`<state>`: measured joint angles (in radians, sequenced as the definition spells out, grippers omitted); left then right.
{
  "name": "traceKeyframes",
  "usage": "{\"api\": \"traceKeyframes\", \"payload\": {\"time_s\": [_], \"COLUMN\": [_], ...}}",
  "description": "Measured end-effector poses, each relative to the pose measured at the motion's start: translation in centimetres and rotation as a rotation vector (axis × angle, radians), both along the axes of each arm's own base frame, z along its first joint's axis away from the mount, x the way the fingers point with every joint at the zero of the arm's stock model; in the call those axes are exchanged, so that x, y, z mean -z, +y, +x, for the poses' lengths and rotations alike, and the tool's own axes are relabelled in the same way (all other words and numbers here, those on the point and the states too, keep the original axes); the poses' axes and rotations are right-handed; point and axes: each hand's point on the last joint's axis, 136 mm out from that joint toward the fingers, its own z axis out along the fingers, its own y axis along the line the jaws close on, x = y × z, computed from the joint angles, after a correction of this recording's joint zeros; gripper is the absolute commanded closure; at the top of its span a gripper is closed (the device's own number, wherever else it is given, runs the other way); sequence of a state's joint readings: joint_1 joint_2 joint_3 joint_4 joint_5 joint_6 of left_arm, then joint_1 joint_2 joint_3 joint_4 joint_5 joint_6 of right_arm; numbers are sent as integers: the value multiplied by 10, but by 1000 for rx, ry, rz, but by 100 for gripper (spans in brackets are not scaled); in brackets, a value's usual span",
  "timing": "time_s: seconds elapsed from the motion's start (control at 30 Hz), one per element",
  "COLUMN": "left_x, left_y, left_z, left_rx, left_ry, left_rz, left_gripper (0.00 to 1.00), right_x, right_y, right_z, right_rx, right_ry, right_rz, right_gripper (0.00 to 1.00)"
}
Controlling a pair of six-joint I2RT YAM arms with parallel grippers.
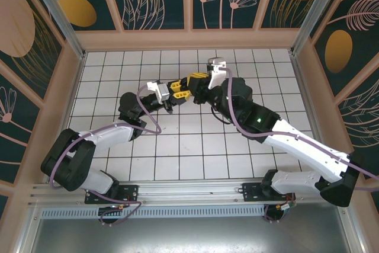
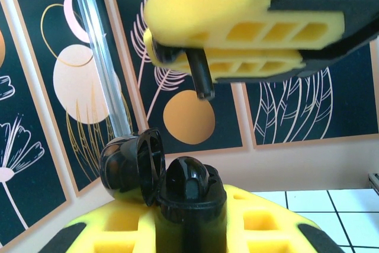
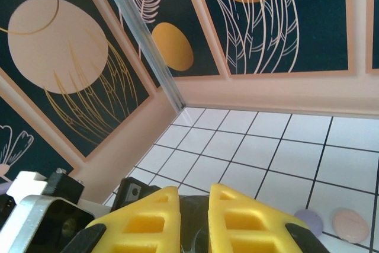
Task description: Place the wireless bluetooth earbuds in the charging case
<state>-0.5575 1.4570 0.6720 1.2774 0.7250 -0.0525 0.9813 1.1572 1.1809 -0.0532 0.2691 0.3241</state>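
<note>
A black charging case point(image 2: 189, 205) stands upright with its lid point(image 2: 125, 167) swung open to the left, and my left gripper point(image 2: 189, 229) is shut on it. A glossy black earbud point(image 2: 186, 182) sits in the case's mouth. Just above hangs my right gripper point(image 2: 172, 45), shut on a second black earbud whose stem point(image 2: 201, 78) points down at the case without touching it. In the right wrist view a dark piece point(image 3: 195, 229) shows between that gripper's point(image 3: 194, 202) fingers. From above, the left gripper point(image 1: 176, 94) and right gripper point(image 1: 189, 83) meet mid-table.
A lilac disc point(image 3: 308, 220) and a pink disc point(image 3: 349, 224) lie on the white tiled floor point(image 3: 296, 158) near the right gripper. Patterned walls and a metal corner post point(image 3: 148, 57) close in the back of the cell.
</note>
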Motion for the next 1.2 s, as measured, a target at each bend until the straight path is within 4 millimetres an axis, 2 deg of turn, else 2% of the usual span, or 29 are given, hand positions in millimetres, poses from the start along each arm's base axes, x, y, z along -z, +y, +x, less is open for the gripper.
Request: {"api": "traceKeyframes", "payload": {"time_s": [0.3, 1.2], "left_x": [-4, 0], "left_y": [0, 1], "left_z": [0, 6], "left_rx": [0, -19], "left_ry": [-7, 29], "left_rz": [-5, 0], "left_gripper": [100, 100], "right_x": [22, 28], "right_y": [-3, 3], "right_z": [8, 16], "right_rx": [20, 3], "right_ry": [39, 63], "right_rz": [-22, -8], "right_gripper": [86, 89]}}
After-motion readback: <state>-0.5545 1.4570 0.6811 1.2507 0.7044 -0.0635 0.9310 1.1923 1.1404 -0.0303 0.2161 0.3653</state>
